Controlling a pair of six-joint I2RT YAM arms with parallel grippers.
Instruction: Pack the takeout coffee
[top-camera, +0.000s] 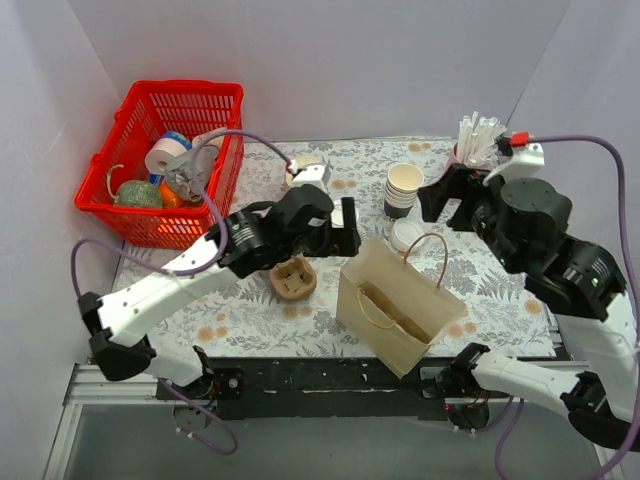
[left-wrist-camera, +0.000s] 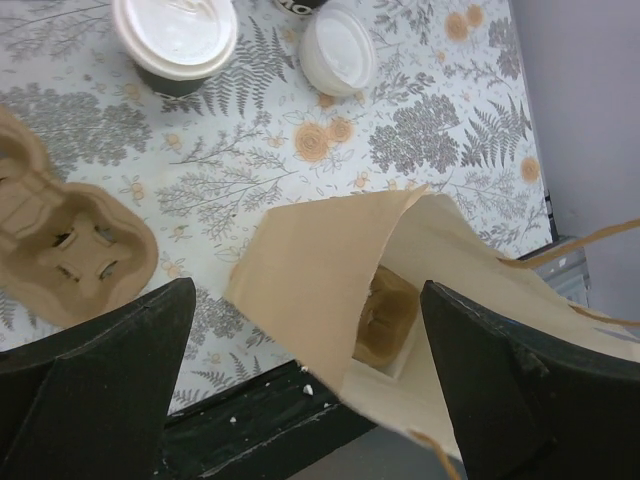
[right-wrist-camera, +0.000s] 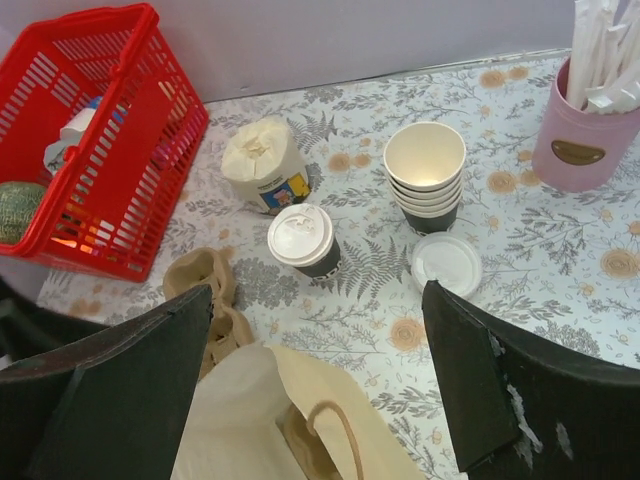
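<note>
The takeout coffee (right-wrist-camera: 303, 238), a dark cup with a flat white lid, stands on the floral cloth between the cream jar (right-wrist-camera: 265, 165) and the stack of lidless cups (right-wrist-camera: 425, 175). It also shows at the top of the left wrist view (left-wrist-camera: 175, 35); in the top view the left arm hides it. The open brown paper bag (top-camera: 400, 300) stands at the near edge with a cup carrier (left-wrist-camera: 385, 315) inside. My left gripper (top-camera: 345, 232) is open and empty above the bag's left corner (left-wrist-camera: 308, 330). My right gripper (top-camera: 440, 200) is open and empty, above the bag and cup (right-wrist-camera: 318, 300).
A second cardboard cup carrier (top-camera: 293, 278) lies left of the bag. A loose white lid (top-camera: 405, 235) lies by the cup stack (top-camera: 403, 188). A pink holder of sticks (right-wrist-camera: 585, 140) stands back right. A red basket (top-camera: 165, 160) of items stands back left.
</note>
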